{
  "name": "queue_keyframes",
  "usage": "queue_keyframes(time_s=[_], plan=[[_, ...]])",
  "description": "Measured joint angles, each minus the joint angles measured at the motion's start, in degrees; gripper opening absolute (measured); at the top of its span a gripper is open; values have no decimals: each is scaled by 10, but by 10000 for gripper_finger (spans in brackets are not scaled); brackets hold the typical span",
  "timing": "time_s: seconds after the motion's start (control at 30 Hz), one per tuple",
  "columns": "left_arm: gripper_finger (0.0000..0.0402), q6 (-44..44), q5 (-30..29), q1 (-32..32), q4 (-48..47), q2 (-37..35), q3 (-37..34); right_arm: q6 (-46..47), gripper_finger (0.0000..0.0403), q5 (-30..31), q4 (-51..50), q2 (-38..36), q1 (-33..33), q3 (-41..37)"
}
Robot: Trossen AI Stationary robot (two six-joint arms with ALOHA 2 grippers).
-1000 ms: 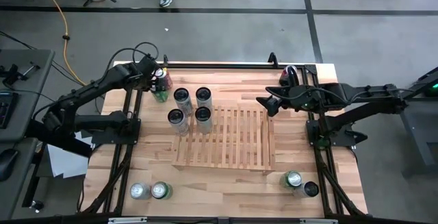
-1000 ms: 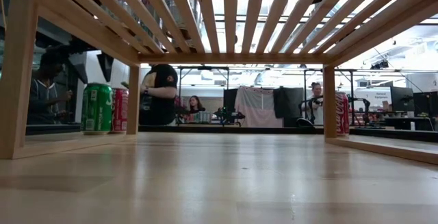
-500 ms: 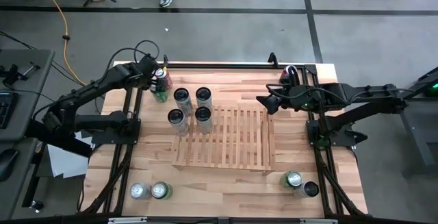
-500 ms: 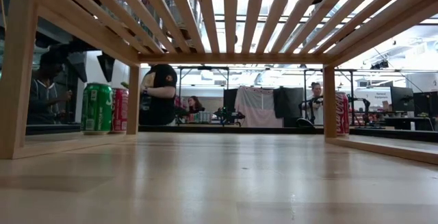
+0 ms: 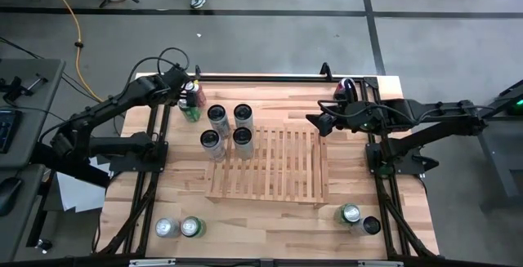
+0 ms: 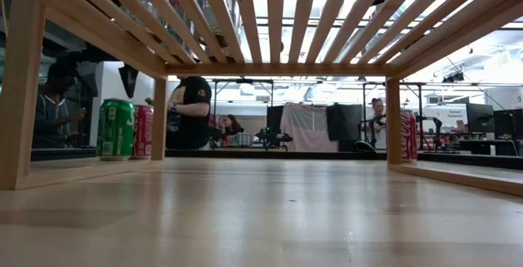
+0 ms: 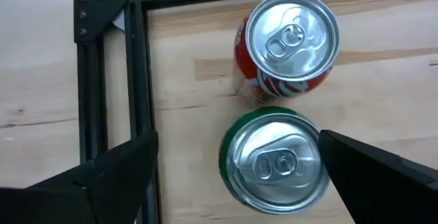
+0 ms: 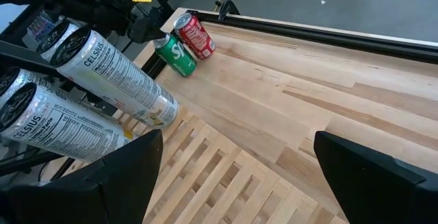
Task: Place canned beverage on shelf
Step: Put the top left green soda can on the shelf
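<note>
A green can (image 7: 277, 162) and a red can (image 7: 291, 42) stand upright side by side at the table's far left corner. My left gripper (image 7: 238, 142) hovers open above them, a finger either side of the green can (image 5: 190, 110), touching nothing. The low view shows one dark finger (image 6: 128, 79) above that can (image 6: 116, 128). The slatted light-wood shelf (image 5: 274, 169) stands mid-table, with several tall white cans (image 5: 216, 117) upright on its far left part. My right gripper (image 5: 317, 124) waits open above the shelf's far right corner (image 8: 226, 183).
Two cans (image 5: 180, 228) stand near the front left edge and two more (image 5: 359, 219) near the front right. Another red can (image 6: 408, 135) stands at the far right. Black frame rails (image 7: 137, 80) run along the table's edges. People show in the room beyond.
In the low view the dark finger above the green can has shifted a little sideways. Both cans stand where they were. My right arm has kept still.
</note>
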Motion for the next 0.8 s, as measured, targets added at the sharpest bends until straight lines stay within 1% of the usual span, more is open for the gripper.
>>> queue_keyframes(time_s=[0.07, 0.23, 0.8], plan=[[391, -2, 5, 0, 0, 0, 0, 0, 365, 0, 0, 0, 0, 0], [390, -15, 44, -2, 25, 8, 0, -4, 365, 0, -2, 0, 0, 0], [390, -31, 43, -28, 23, 85, 0, -5, 365, 0, -4, 0, 0, 0]])
